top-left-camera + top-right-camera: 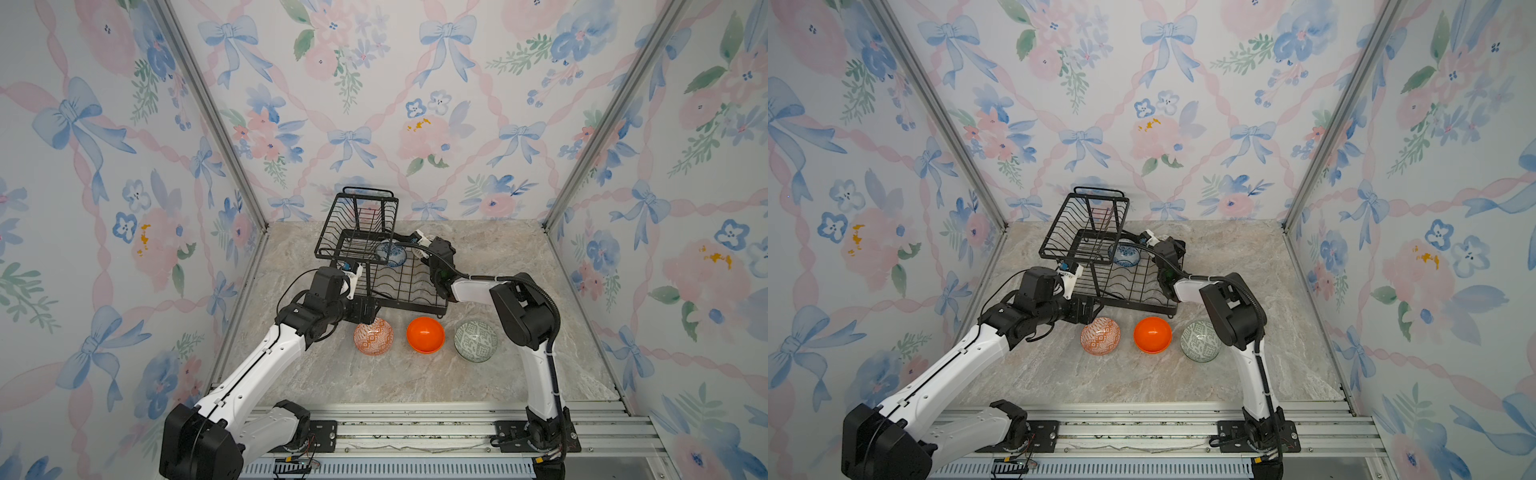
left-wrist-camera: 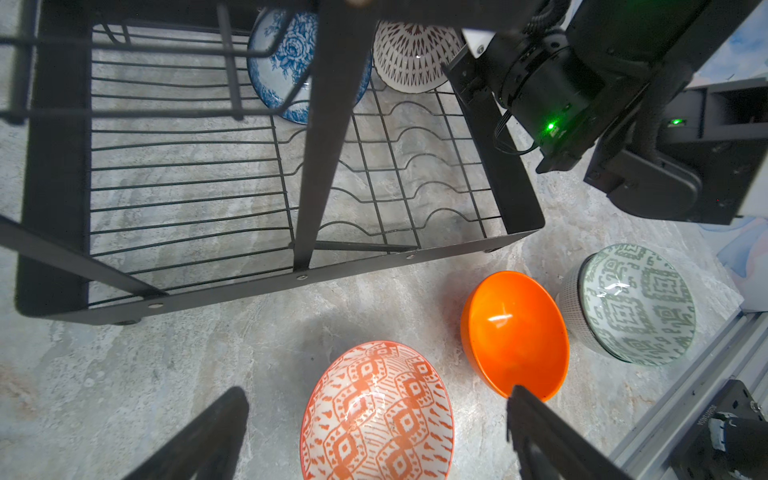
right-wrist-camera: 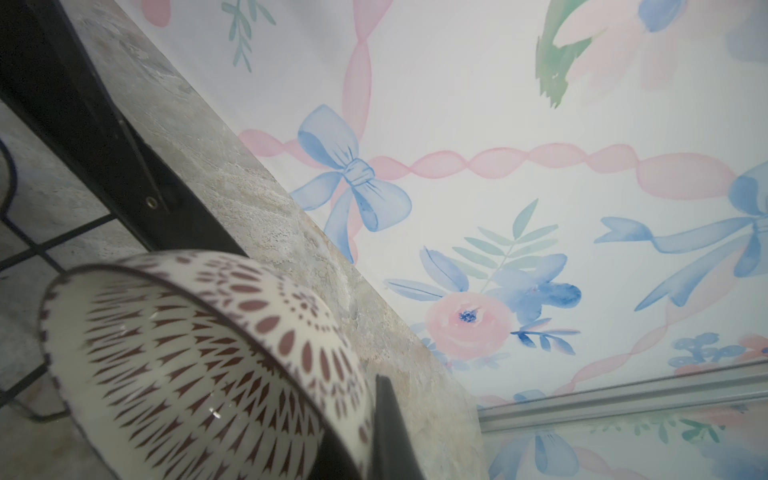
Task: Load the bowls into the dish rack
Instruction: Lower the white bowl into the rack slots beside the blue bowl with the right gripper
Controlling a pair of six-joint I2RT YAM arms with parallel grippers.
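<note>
Left gripper (image 2: 376, 392) nearest, bottom edge of left wrist view: jaws standing wide, holding nothing, framing orange-white bowl (image 2: 374, 428). Plain orange bowl (image 2: 515, 332) and grey-green bowl (image 2: 636, 303) sitting rightward on table (image 2: 208, 353). Dish rack (image 2: 415, 257) filling upper frame, blue-white bowl (image 2: 286, 58) leaning in its slots. I'm reaching right gripper (image 1: 420, 239) over rack's far right corner, elbow high, wrist dipping, jaws pinching white-brown bowl (image 2: 415, 54) by rim. I'm judging it best to be lowering slowly, seating it on edge beside blue-white bowl before releasing.

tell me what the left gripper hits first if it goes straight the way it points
Probably the round, glossy orange-and-white patterned bowl, centred ahead of the open left gripper; depth is unclear.
</note>
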